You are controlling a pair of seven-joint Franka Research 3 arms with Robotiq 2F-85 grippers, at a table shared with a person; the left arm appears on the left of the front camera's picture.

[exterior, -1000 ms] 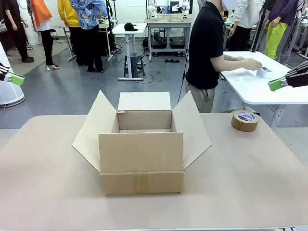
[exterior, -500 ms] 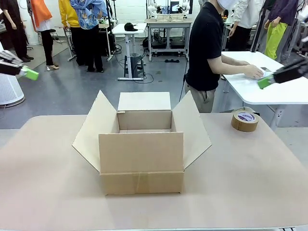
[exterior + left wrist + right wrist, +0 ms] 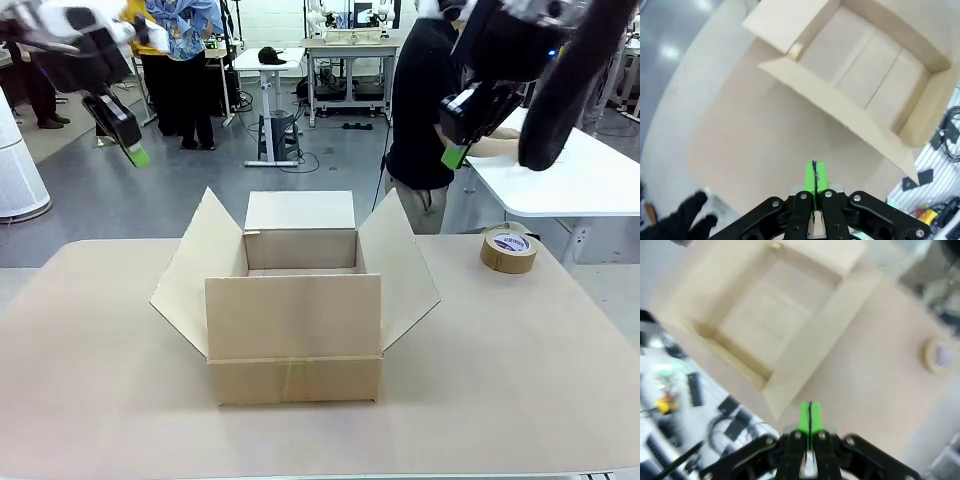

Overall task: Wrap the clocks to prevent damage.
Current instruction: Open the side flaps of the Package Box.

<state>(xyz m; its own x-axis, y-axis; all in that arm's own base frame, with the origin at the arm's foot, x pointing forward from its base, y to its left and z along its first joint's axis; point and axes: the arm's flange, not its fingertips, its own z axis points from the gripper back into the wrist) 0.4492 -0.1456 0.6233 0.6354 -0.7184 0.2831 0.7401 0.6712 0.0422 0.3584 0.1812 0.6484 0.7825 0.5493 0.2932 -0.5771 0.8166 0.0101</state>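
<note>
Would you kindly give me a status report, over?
Left hand shut, empty, high left of box. Right hand shut, empty, high on its right. Box open, bare inside. Tape roll on table, clear of both.

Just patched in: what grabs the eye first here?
An open cardboard box, empty inside, stands central, flaps spread. A roll of brown tape lies at the far right of the table. The left tool and right tool hang shut, high on either side of the box.

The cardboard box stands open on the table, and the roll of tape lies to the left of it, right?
Not quite: the roll of tape lies to the right of the cardboard box, as the front view shows. The box does stand open on the table.
</note>
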